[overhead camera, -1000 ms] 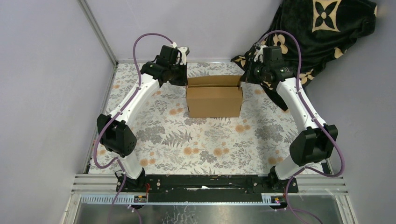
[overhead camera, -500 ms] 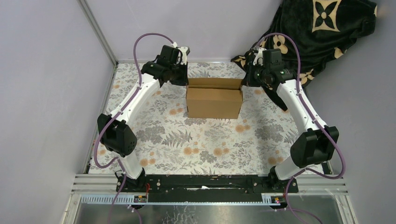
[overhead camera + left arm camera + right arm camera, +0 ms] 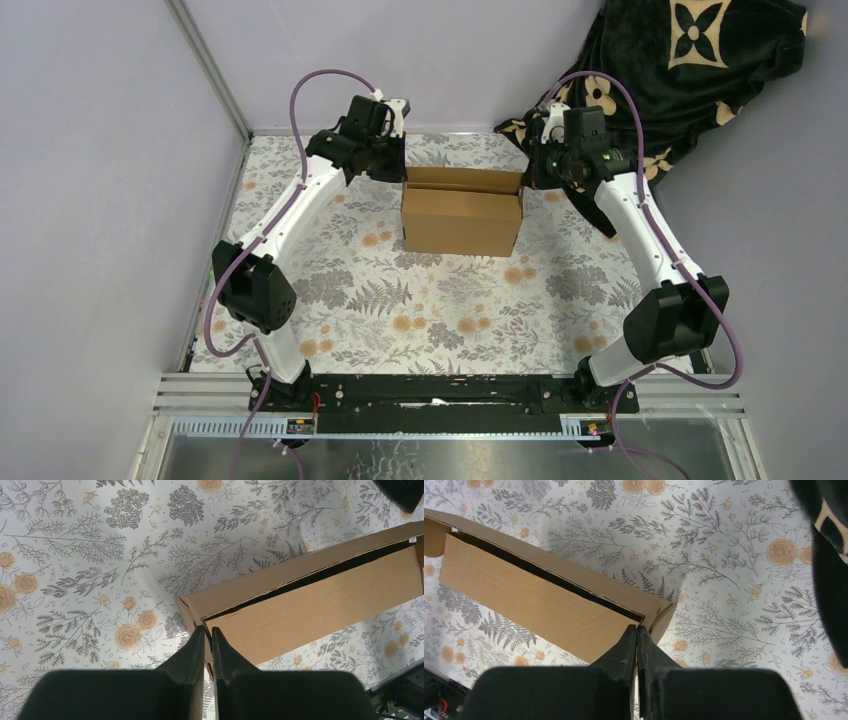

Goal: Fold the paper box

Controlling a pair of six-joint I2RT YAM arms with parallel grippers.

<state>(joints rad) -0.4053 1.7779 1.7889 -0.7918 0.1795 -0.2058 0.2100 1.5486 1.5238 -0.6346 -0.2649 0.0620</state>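
Observation:
The paper box (image 3: pixel 462 215) is plain brown cardboard, held up partly formed above the back middle of the floral table, with a dark slit open along its top. My left gripper (image 3: pixel 398 172) is shut on the box's left end wall. In the left wrist view the fingertips (image 3: pixel 209 630) pinch the corner of the box (image 3: pixel 320 605). My right gripper (image 3: pixel 531 172) is shut on the box's right end. In the right wrist view the jaws (image 3: pixel 637 628) are nearly touching, clamped on the thin end flap of the box (image 3: pixel 534 605).
A dark blanket with tan flower shapes (image 3: pixel 700 70) is heaped at the back right corner, close behind my right arm. Grey walls close in the left side and back. A metal rail (image 3: pixel 450 400) runs along the near edge.
Both grippers and the box have shifted slightly to the right. The right wrist has stayed at the box's right end. The box's back edge sits a little lower.

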